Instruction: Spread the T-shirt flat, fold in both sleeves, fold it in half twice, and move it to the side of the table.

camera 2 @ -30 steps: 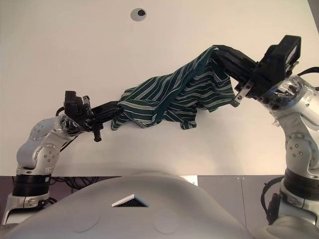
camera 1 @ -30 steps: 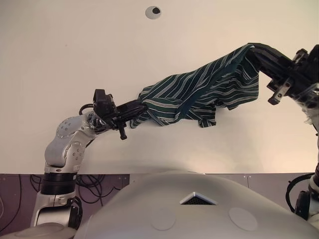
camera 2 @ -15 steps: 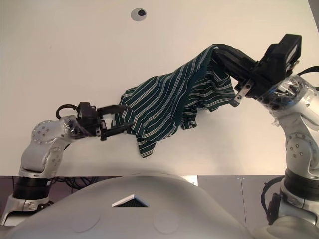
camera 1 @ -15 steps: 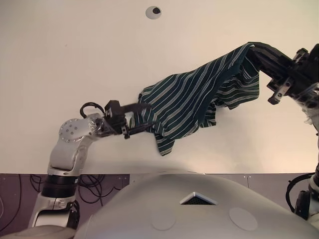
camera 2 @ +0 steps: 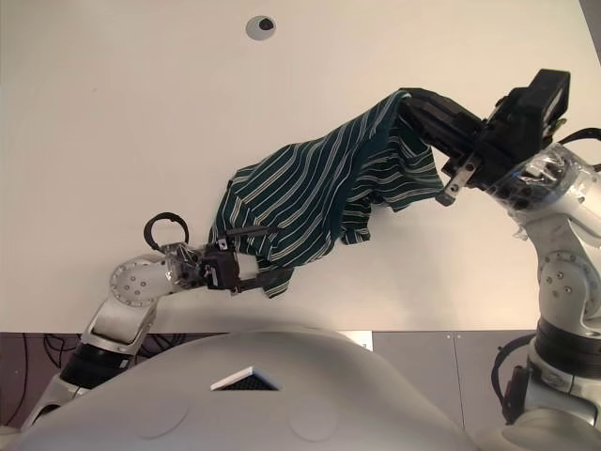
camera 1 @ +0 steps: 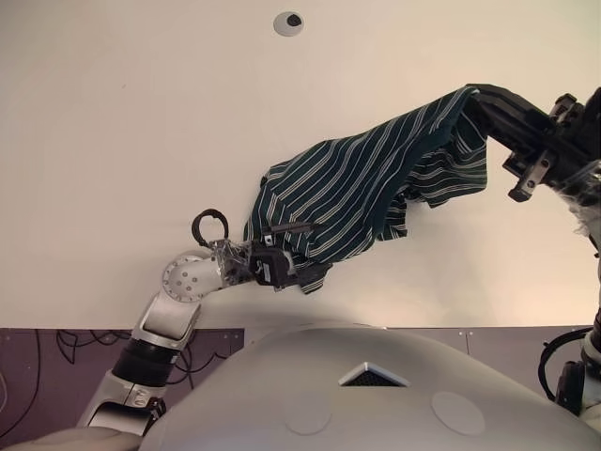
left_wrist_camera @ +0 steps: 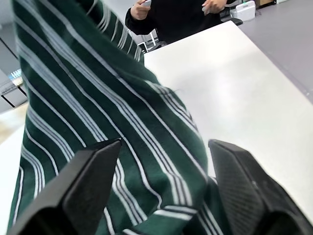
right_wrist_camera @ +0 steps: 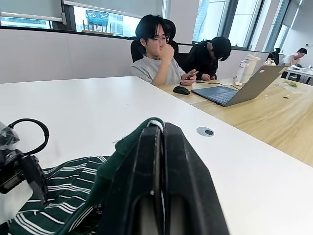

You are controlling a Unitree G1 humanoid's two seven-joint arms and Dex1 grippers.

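**Striped shirt is partly lifted, held at one end**

The T-shirt is partly up off the white worktop. It is not flat yet. It is bunched up, high on the right and low on the left.

The right end effector is pressed together on a bit of the cloth at the high end, so it holds the shirt. The left end effector is down at the low end, near the front edge of the worktop. Its fingers are spread wide. Cloth lies between them, but they are not pinching it.

I think the shirt is soft, light and floppy. It will sag and fold over wherever nothing holds it. The best place to take it looks like the low corner of the hem. Then both arms could pull it out wide and lay it down flat. Thin cloth can slip out of a small pinch, so a good bite of the hem seems wise.
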